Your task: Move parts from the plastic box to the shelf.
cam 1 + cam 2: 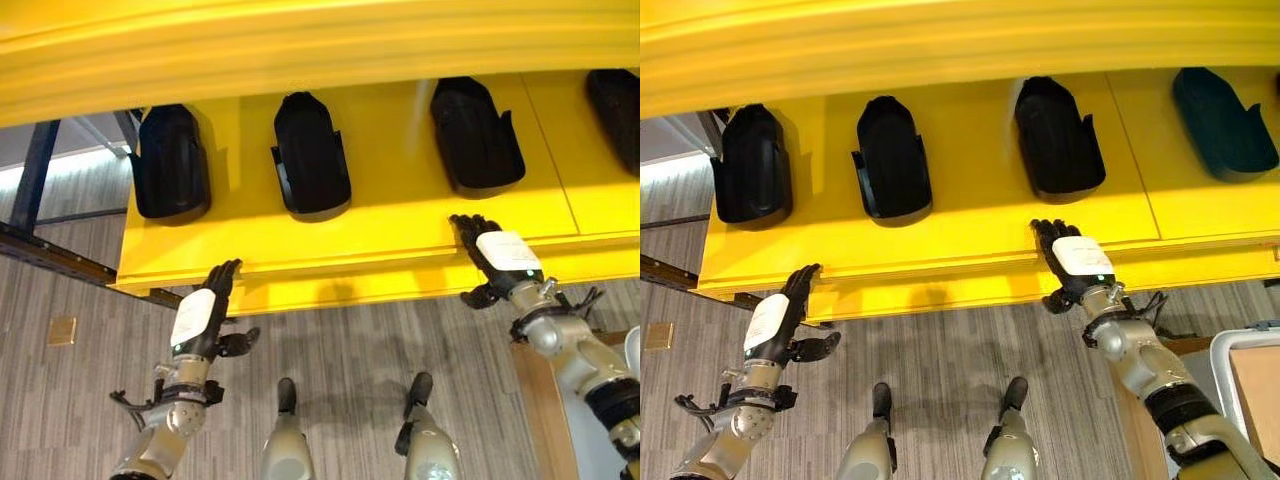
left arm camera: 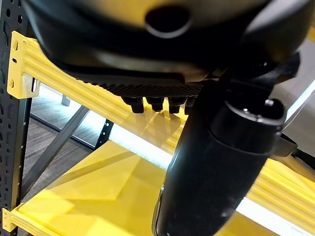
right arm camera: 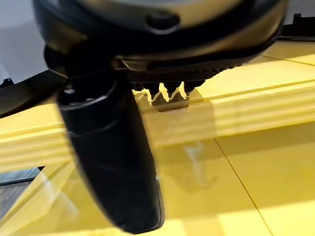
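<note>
Four black parts in row on yellow shelf, upper half of frame. Left hand lower left, right hand at shelf front lip, both with fingers straight, empty. Risk: right hand snags lip when pulling away.

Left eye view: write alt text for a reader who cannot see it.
Four black parts sit in a row on a yellow shelf. Below, the left robot hand and right robot hand reach up, fingers straight, to the shelf's front edge, holding nothing.
</note>
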`<state>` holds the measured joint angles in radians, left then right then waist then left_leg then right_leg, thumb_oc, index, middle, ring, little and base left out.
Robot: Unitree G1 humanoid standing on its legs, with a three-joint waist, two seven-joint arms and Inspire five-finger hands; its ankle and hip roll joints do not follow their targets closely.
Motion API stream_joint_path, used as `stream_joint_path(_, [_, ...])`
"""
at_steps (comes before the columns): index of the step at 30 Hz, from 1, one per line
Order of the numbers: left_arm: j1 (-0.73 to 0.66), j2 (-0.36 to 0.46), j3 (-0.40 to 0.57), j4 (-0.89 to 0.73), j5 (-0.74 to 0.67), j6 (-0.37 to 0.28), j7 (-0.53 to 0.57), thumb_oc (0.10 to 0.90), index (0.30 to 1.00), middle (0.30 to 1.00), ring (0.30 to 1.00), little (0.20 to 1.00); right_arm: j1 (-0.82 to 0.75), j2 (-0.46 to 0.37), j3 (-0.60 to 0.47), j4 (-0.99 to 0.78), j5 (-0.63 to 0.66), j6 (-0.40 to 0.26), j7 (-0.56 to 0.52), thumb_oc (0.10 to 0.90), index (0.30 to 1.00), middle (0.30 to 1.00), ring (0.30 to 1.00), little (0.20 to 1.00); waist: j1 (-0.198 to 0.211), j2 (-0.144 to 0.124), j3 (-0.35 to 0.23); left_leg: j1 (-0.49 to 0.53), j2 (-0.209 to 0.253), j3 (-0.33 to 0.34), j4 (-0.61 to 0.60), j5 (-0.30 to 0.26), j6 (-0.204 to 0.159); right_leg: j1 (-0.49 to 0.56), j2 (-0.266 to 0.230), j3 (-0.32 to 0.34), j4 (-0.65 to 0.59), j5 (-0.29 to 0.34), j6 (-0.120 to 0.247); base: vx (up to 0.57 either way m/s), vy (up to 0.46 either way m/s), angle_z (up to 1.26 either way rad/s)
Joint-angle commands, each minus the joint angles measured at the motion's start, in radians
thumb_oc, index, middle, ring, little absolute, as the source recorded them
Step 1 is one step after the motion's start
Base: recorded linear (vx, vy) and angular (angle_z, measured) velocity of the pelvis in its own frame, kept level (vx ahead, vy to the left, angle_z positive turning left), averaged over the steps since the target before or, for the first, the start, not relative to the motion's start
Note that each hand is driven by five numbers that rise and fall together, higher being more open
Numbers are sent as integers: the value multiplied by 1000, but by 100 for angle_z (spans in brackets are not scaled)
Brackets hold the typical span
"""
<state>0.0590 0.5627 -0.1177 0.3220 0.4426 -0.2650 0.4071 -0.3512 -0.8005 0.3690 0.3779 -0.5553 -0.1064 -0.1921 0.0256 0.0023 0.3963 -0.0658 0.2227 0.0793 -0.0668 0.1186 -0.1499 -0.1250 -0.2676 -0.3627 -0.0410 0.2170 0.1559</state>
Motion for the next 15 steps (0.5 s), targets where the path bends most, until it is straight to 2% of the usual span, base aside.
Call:
stream_joint_path(1, [46,34,60,255,-68,189,-97,900,1000,1000,1000,1000,-53,18,-5,-68,29,-27,-11,900,1000,1000,1000,1000,-8,-100,21,15,-16,-9,67,-91,52,10,-55,9,205,-137,25,0,0,0])
stream_joint_path(6, [41,25,56,272,-63,194,-92,900,1000,1000,1000,1000,-27,64,-4,-115,22,-29,-11,900,1000,1000,1000,1000,-10,-112,4,31,-17,-5,59,-92,51,28,-51,11,190,-134,26,9,5,-1])
stream_joint_path(9, [33,19,32,277,-50,194,-92,900,1000,1000,1000,1000,-89,111,71,-121,-38,-26,-13,900,1000,1000,1000,1000,-1,-122,-23,60,-17,-2,56,-101,52,57,-47,10,178,-136,27,34,23,-4])
stream_joint_path(15, [28,21,20,248,-45,194,-97,900,1000,1000,1000,1000,-158,153,142,-112,-81,-22,-5,900,1000,1000,1000,1000,9,-127,-35,77,-17,0,49,-105,51,78,-40,10,158,-134,29,5,9,-3])
